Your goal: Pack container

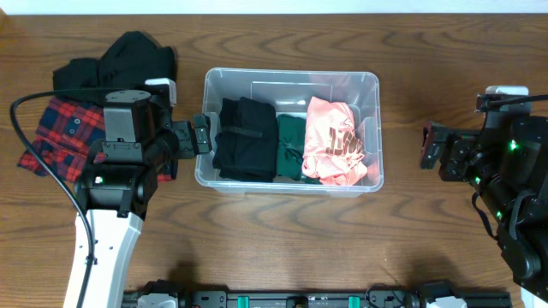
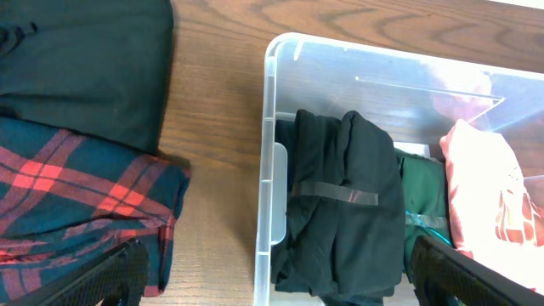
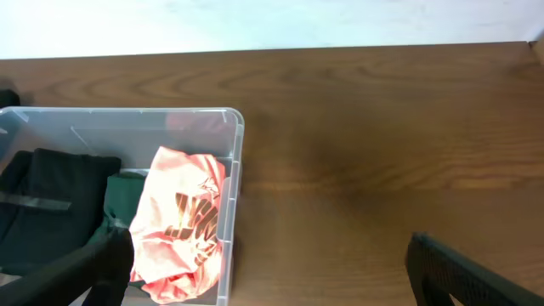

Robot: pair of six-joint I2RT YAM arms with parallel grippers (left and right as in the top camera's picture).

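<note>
Left pincer (image 1: 202, 135) and right pincer (image 1: 426, 145) both gape wide, holding nothing.
The container (image 1: 291, 74) sits mid-surface (image 1: 274, 239), left pincer just beside its 9 o'clock wall, right pincer well off at 3 o'clock; inside lie a black bundle (image 1: 246, 137), a green bundle (image 1: 289, 145) and a pink top (image 1: 334, 141) whose print I can't read.

1 container (image 1: 291, 73), 3 folded garments (image 1: 246, 137) inside, 2 loose garments (image 1: 128, 60) outside it

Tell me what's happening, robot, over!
Left gripper open, right gripper open, both empty. Container holds black roll, green roll, pink top. Plaid shirt, black garment outside, by left arm. Nothing blocking.
</note>
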